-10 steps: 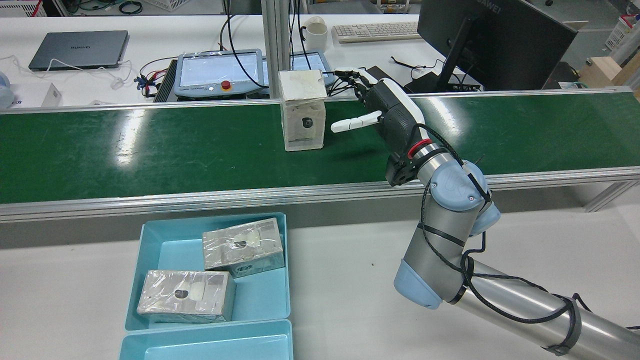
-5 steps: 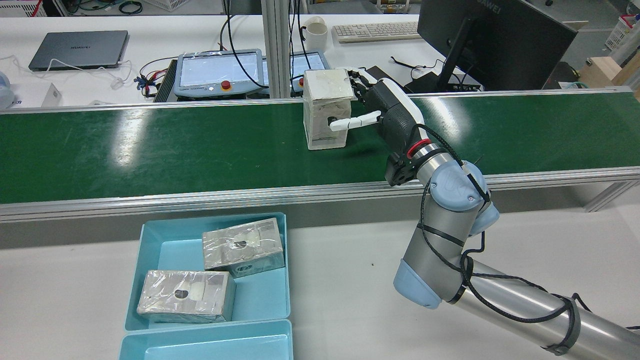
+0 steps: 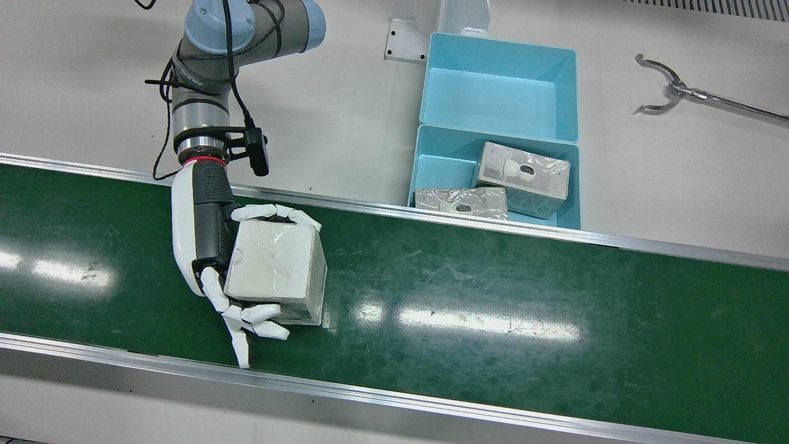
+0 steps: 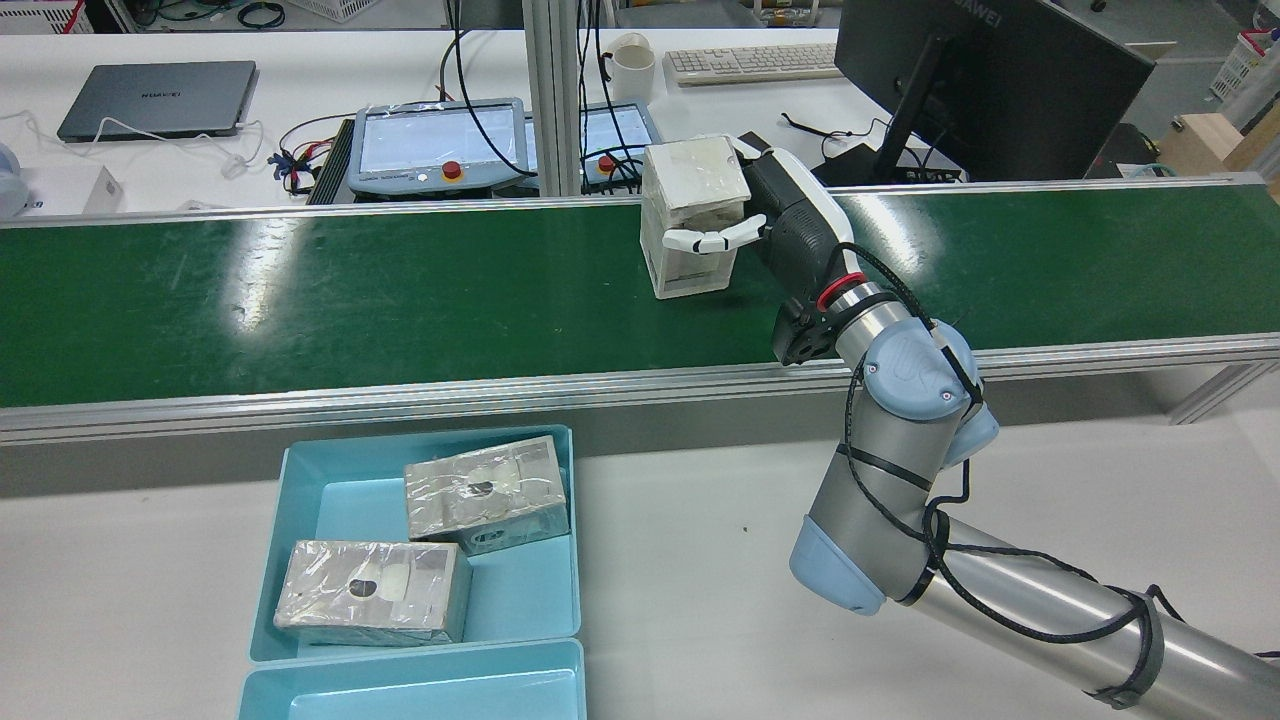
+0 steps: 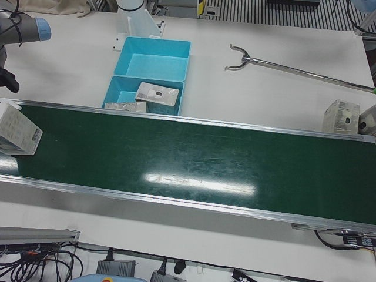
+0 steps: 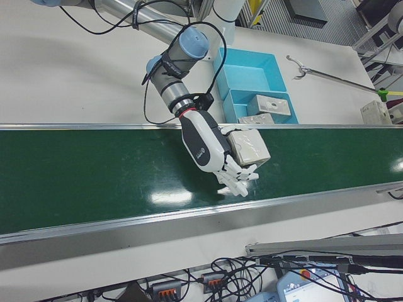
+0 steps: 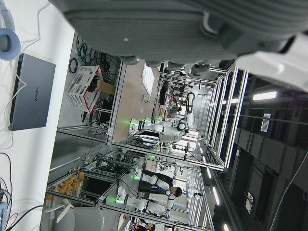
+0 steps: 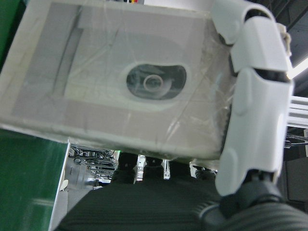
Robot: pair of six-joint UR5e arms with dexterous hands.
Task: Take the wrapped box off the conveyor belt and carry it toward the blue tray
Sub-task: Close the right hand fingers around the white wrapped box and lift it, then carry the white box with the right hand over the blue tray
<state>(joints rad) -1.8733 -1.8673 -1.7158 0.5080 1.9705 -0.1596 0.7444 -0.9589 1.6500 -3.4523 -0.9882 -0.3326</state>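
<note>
The wrapped box is a pale, film-covered carton on the green conveyor belt. My right hand is shut on it from the side, its white thumb and fingers curled around two opposite side faces. From behind, the box leans slightly in the right hand. The blue tray lies on the white table on my side of the belt, to the left, with two wrapped boxes in it. Only a grey part of my left hand shows, in its own camera.
A second, empty blue tray adjoins the first. A metal grabber tool lies on the table beside the trays. Another wrapped box stands off the belt's far end. Teach pendants and a monitor sit beyond the belt.
The box rode the belt rightward into my right hand. The fingers, spread a second ago, have closed around it, and the box now leans a little.
</note>
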